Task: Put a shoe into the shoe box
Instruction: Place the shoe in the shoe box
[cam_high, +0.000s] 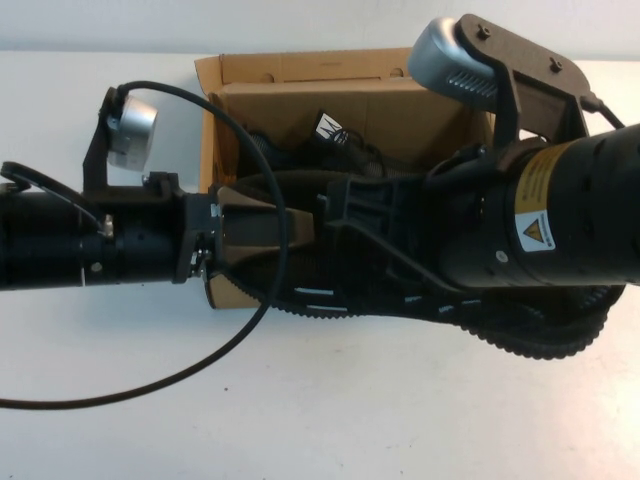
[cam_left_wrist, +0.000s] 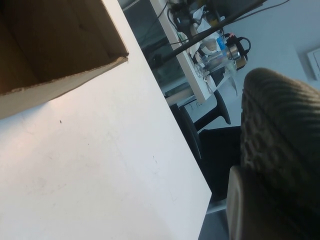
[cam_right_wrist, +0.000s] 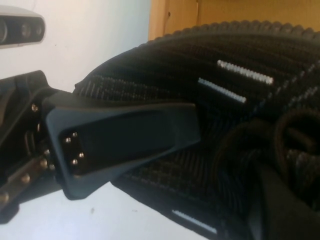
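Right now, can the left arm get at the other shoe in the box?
Probably not. The left gripper sits at the shoe box's near-left corner, but the shoe, clamped in the right gripper, lies across the box front, blocking the other shoe.

A black mesh sneaker with white dashes (cam_high: 400, 300) was held in the right gripper above the white bench (cam_high: 330, 410), over the front half of the brown cardboard box (cam_high: 300, 95) holding its mate (cam_high: 300, 150).
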